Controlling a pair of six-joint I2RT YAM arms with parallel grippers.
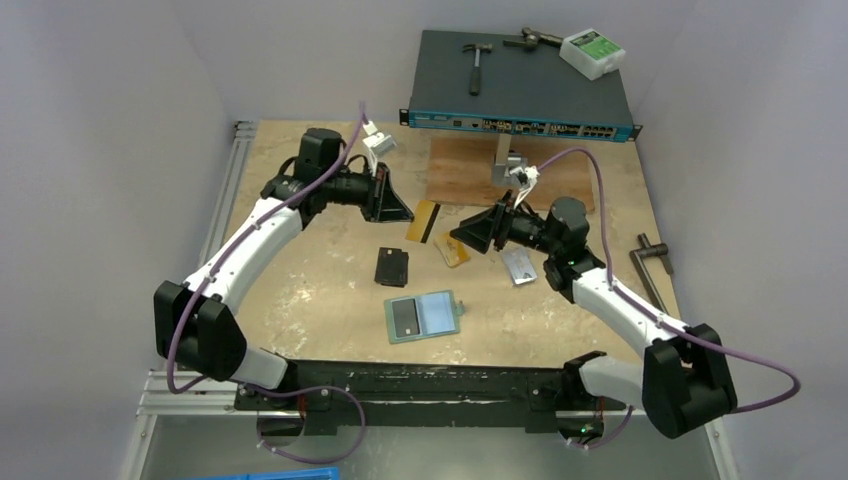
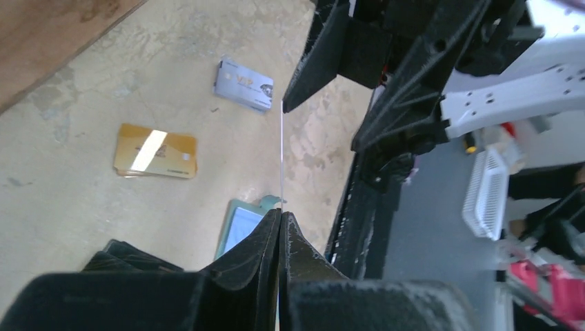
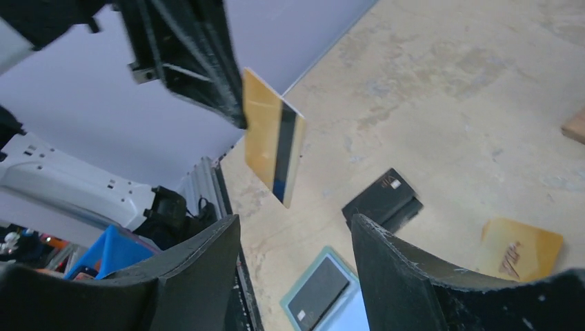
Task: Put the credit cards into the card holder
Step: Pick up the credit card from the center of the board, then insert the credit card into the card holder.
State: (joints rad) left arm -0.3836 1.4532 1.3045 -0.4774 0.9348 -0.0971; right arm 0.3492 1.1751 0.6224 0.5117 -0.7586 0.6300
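Observation:
My left gripper [image 1: 406,212] is shut on a gold credit card [image 1: 423,222] with a dark stripe, held up off the table; in the left wrist view the card [image 2: 281,158] shows edge-on rising from the gripper [image 2: 281,212]. My right gripper [image 1: 460,238] is open just right of that card, which hangs ahead of its spread fingers [image 3: 295,221]. The teal card holder [image 1: 446,312] lies open near the front with a dark card [image 1: 405,317] on its left half. An orange card [image 1: 453,249] and a silver card [image 1: 518,266] lie flat on the table.
A black rounded rectangle [image 1: 391,266] lies left of centre. At the back sit a network switch [image 1: 520,95] with a hammer [image 1: 477,62] and a white box [image 1: 592,52] on it, and a wooden board [image 1: 460,175] in front. A metal tool [image 1: 652,262] lies at the right.

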